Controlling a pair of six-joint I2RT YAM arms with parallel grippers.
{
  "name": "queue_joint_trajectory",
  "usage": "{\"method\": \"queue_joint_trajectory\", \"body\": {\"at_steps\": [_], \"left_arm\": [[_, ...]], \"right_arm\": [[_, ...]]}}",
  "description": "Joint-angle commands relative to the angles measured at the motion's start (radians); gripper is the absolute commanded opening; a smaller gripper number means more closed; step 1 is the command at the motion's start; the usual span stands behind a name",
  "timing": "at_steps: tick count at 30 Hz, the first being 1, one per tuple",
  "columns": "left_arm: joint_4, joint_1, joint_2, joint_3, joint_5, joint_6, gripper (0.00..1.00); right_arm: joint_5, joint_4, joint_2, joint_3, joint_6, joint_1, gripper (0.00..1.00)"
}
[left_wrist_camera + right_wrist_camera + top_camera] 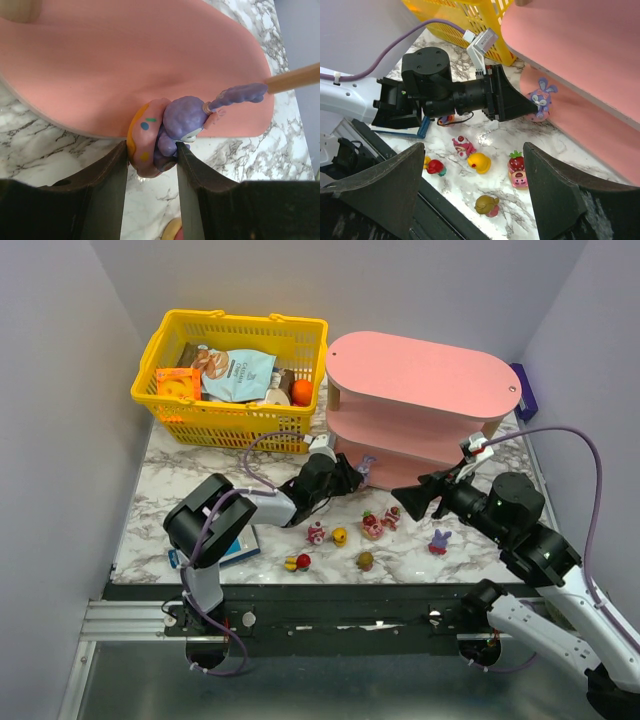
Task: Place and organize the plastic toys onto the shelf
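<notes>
My left gripper is shut on a purple rabbit toy on a pink and yellow base and holds it at the front edge of the pink shelf's bottom tier. That toy also shows in the right wrist view. My right gripper is open and empty above the loose toys. Below it lie a pink toy, a yellow one, a strawberry one, an olive one and a red one. Another purple toy lies to the right.
A yellow basket of snack packets stands at the back left, against the shelf. A flat blue box lies under the left arm. A wooden shelf post is near the held toy. Grey walls close both sides.
</notes>
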Motion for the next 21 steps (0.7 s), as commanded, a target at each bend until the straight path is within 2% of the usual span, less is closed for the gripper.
{"method": "queue_joint_trajectory", "body": {"at_steps": [1,9,18,21], "left_arm": [[0.084,0.006,0.043,0.043,-0.072,0.025,0.0],[0.086,0.016,0.091,0.064,-0.106,0.039,0.01],[0.098,0.034,0.134,0.078,-0.058,0.033,0.23],[0.101,0.043,0.14,0.077,-0.044,0.033,0.27]], "right_arm": [[0.031,-0.026,-0.016,-0.017,0.012,0.004,0.86],[0.032,-0.032,-0.017,-0.024,0.015,0.004,0.86],[0.032,-0.032,-0.013,-0.031,0.02,0.002,0.86],[0.034,-0.029,-0.007,-0.034,0.021,0.002,0.86]]}}
